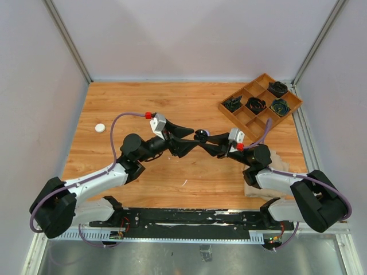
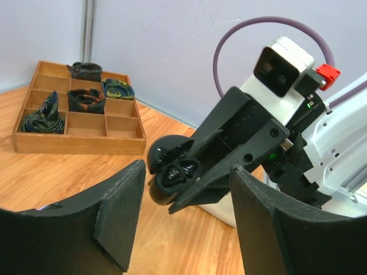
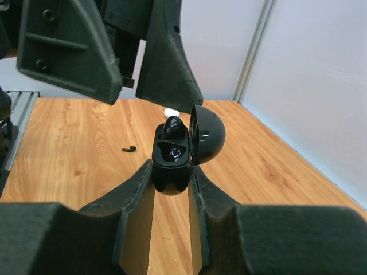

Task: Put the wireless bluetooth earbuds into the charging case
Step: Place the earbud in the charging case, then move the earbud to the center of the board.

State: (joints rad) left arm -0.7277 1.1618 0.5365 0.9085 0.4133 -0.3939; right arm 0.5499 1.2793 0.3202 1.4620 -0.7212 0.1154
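My right gripper (image 3: 171, 170) is shut on a black charging case (image 3: 171, 172) and holds it above the table with its round lid (image 3: 207, 135) open. One black earbud (image 3: 174, 126) stands in the far slot, sticking up; the near slot looks dark and hollow. Another black earbud (image 3: 131, 148) lies on the wood to the left. My left gripper (image 2: 186, 192) is open and empty, its fingers (image 3: 166, 57) just above and behind the case (image 2: 171, 175). In the top view both grippers meet at mid-table, the left (image 1: 191, 141) and the right (image 1: 206, 140), around the case (image 1: 201, 136).
A wooden compartment tray (image 1: 239, 116) with dark coiled items stands at the back right, also in the left wrist view (image 2: 77, 143). A white disc (image 1: 100, 128) lies at the left. A thin white sliver (image 1: 184, 182) lies near the front. A tan patch (image 1: 281, 159) lies under the right arm.
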